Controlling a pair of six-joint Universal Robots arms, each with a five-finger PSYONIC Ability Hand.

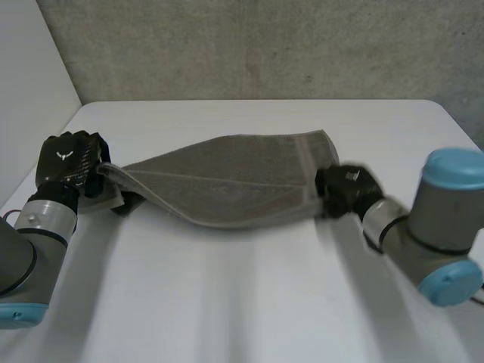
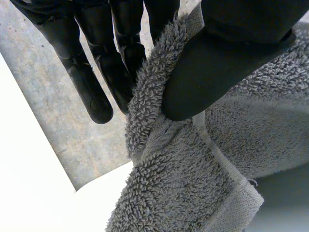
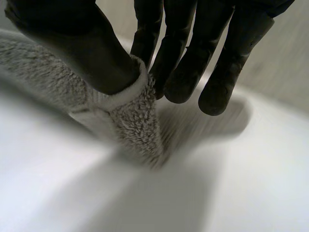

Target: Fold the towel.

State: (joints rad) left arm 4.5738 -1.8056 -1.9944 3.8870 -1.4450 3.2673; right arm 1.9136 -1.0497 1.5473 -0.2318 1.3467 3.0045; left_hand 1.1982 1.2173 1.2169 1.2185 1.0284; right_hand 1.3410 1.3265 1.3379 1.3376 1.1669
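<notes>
In the head view, a grey, loop-piled terry-cloth towel (image 1: 227, 185) is stretched between the two hands over the white, smooth surface (image 1: 242, 302). It spreads broad and fan-like toward the right hand (image 1: 344, 189) and narrows into a bunched, rolled end at the left hand (image 1: 72, 162). A flat woven band runs across the towel near its right end. Its middle sags. Whether its lower edge touches the surface cannot be told. Behind the surface stands a rough grey concrete-like wall (image 1: 265, 45).

In the left wrist view, the left hand (image 2: 222, 58) is clamped on the towel (image 2: 183, 193). The black thumb presses a folded edge of thick, curly pile against the fingers (image 2: 91, 92), which are nearly straight. A smooth hemmed band and a corner of the towel hang just past the thumb. The grey wall (image 2: 53, 116) and the white surface (image 2: 29, 193) lie beyond.

In the right wrist view, the right hand (image 3: 96, 53) pinches the towel (image 3: 130, 121) by its edge. The thumb bears down on the flat hem, and the fingers (image 3: 178, 67) are behind the fuzzy cloth. The towel hangs from this pinch, above the surface (image 3: 241, 183).
</notes>
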